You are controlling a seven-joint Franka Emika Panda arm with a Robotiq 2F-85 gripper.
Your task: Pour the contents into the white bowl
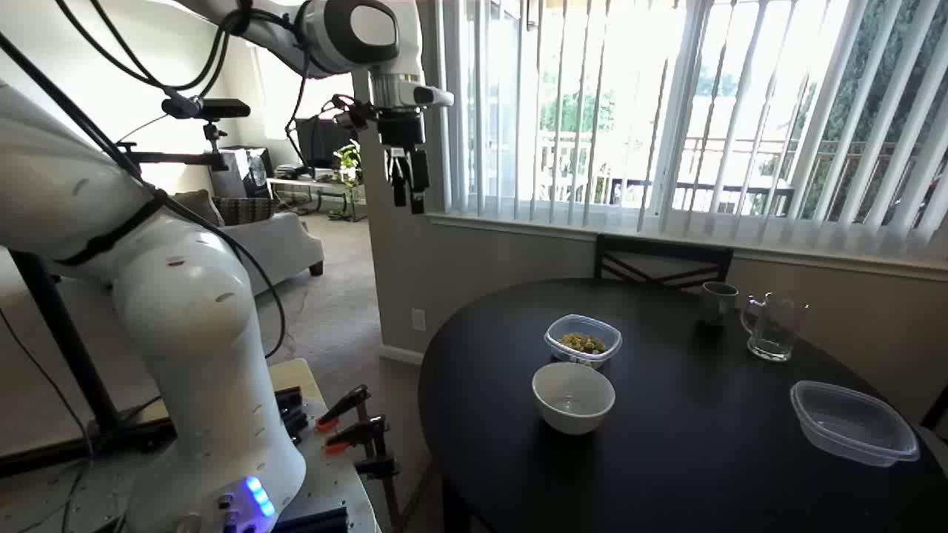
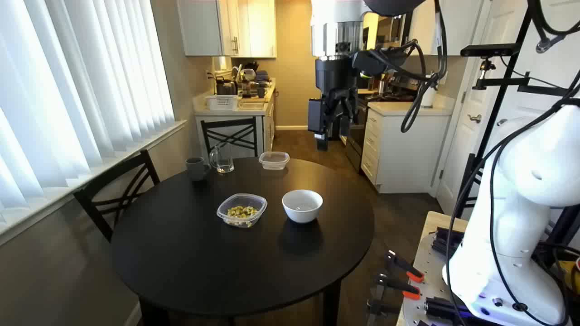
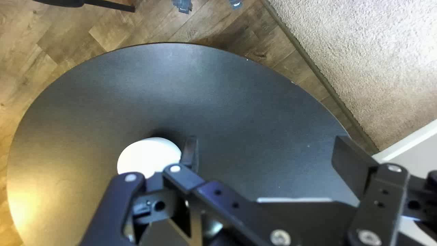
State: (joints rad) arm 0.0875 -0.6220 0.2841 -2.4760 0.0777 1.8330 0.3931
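Wrist view: gripper (image 3: 266, 155) observed released, jaws spread wide.
In both exterior views, yellow-brown bits (image 2: 241, 212) are contained in a clear container (image 2: 249, 200), placed near the white bowl (image 2: 302, 209) on the dark table (image 2: 235, 267).

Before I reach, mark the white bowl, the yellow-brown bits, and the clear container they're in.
White bowl (image 2: 302, 216), in an exterior view: outer wall.
Yellow-brown bits (image 2: 242, 211), in an exterior view: middle of the heap.
Clear container (image 1: 583, 326), in an exterior view: far inner wall.
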